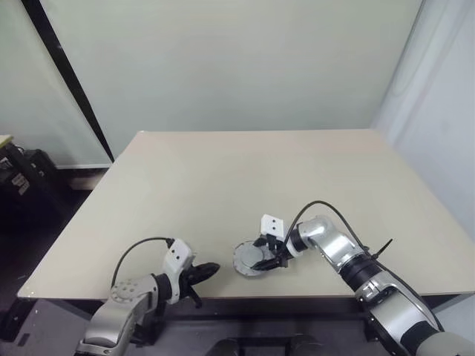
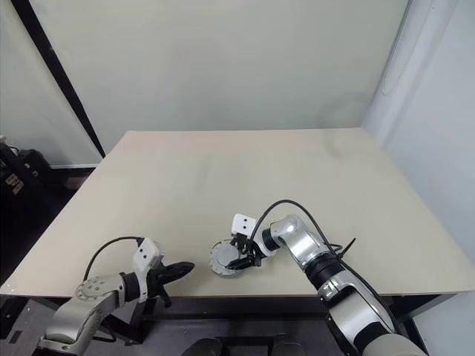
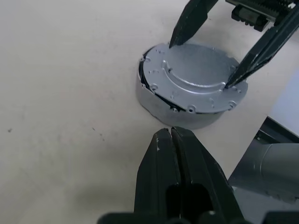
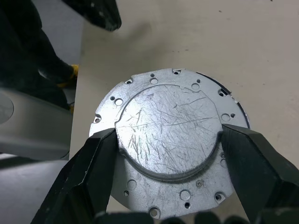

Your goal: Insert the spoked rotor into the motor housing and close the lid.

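Your right pincer [image 4: 163, 154] is spread, one finger [image 4: 84, 172] on each side of the lid's raised centre. The lid [image 4: 168, 140] sits on the housing [image 3: 154, 100] near the worktop's [image 1: 245, 178] near edge. Your left pincer [image 3: 172, 135] is pressed together, just left of the housing, apart from it.

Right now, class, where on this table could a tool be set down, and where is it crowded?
Free: the table from the far edge to the lid. Crowded: the near edge, where the right end effector straddles the lid and the left end effector sits beside it.
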Robot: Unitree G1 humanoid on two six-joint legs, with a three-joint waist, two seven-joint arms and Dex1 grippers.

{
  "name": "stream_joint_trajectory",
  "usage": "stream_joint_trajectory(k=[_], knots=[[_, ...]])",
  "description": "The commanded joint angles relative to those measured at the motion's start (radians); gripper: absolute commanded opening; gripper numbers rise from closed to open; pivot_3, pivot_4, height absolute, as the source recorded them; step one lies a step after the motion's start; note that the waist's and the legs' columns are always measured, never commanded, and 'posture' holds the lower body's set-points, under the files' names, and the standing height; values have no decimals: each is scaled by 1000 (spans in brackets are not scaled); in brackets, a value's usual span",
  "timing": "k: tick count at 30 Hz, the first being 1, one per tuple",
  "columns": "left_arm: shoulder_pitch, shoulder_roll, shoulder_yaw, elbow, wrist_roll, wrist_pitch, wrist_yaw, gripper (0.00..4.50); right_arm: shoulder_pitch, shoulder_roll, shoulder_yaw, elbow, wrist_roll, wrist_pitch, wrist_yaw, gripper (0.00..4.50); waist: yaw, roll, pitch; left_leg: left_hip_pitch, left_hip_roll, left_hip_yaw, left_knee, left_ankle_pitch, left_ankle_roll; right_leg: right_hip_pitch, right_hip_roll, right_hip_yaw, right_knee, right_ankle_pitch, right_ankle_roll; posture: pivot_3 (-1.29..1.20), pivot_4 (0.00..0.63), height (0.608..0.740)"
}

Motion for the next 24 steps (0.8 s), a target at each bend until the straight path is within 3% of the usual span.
stream_joint_trajectory(k=[1,24], knots=[[-19,-6,-1,1,-10,-14,-8,0,-12,7,-32,-31,7,10,-19,3246,0,0,0,0,0,0,0,0,0,0,0,0,0,0,0,0,0,740],[-19,-49,-24,55,0,-43,-7,0,78,35,-80,-171,40,203,-134,3246,0,0,0,1,1,0,1,-1,-3,0,1,0,1,1,-2,0,0,740]])
